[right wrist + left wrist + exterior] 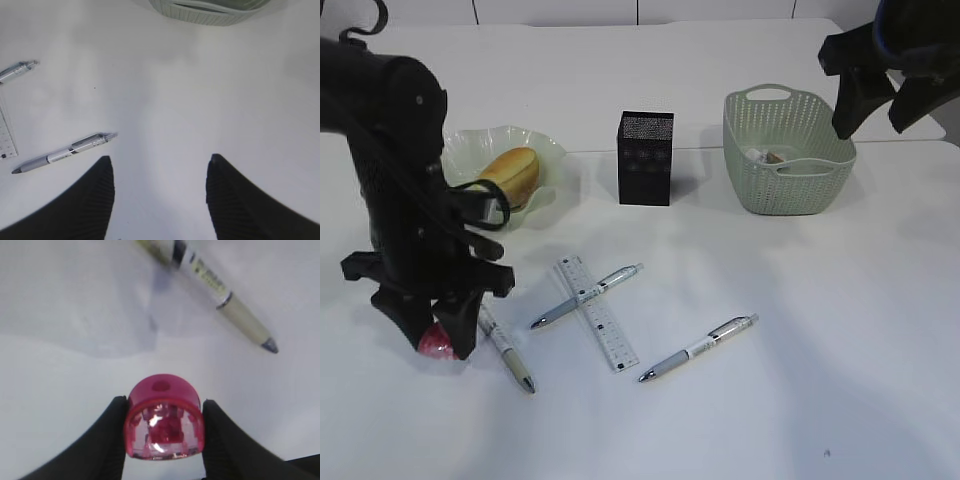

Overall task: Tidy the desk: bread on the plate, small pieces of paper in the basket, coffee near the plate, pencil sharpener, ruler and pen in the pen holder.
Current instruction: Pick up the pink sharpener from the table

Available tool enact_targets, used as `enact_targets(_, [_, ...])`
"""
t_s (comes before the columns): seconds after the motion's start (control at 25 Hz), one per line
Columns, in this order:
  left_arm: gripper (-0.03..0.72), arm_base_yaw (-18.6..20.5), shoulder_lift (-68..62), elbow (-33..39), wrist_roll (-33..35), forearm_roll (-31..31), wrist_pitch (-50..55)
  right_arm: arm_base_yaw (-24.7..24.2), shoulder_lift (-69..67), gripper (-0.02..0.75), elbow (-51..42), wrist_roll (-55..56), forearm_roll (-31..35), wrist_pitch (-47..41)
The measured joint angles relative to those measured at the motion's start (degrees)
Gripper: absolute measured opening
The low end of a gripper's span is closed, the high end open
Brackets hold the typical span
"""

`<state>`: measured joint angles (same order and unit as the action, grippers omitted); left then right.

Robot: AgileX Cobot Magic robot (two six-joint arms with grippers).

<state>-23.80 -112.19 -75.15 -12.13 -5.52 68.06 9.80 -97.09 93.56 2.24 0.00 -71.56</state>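
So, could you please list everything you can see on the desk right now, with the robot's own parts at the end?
bread: one, golden-brown, on the plate.
plate: one, pale green, ruffled, rear left.
pen holder: one, black mesh, rear centre.
basket: one, sage green, rear right, small scraps inside.
ruler: one, clear, front centre, lying under a pen.
pens: three, two grey-silver, one white and cream, front centre and left.
pencil sharpener: one, pink, between the left tool's fingers.
desk: one, white.
left tool: black, closed on the sharpener, front left.
right tool: black, open, to the right of the basket.
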Motion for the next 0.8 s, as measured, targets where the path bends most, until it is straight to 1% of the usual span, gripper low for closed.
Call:
enact_targets(0.16, [0.289, 0.00, -0.13, -5.73, 0.03, -0.31, 0.33, 0.00, 0.00, 0.460, 0.00, 0.00, 0.00, 0.00])
enact_targets(0.44, [0.289, 0.00, -0.26, -15.32, 0.38, -3.06, 1.25, 0.00, 0.00, 0.460, 0.00, 0.00, 0.00, 0.00])
enact_targets(0.64, [0.289, 0.00, -0.30, -20.99, 2.05, -3.85, 1.40, 0.00, 0.00, 0.460, 0.00, 0.00, 0.00, 0.00])
enact_targets(0.68, [0.307, 0.00, -0.30, -21.97, 2.44, -3.96, 1.50, 0.00, 0.00, 0.460, 0.00, 0.00, 0.00, 0.00])
enact_targets(0.72, [0.290, 0.00, -0.30, -22.85, 2.83, -4.13, 1.62, 0.00, 0.00, 0.460, 0.00, 0.00, 0.00, 0.00])
enact_targets(0.8, [0.289, 0.00, -0.30, -24.14, 4.02, -4.23, 1.62, 0.00, 0.00, 0.460, 0.00, 0.00, 0.00, 0.00])
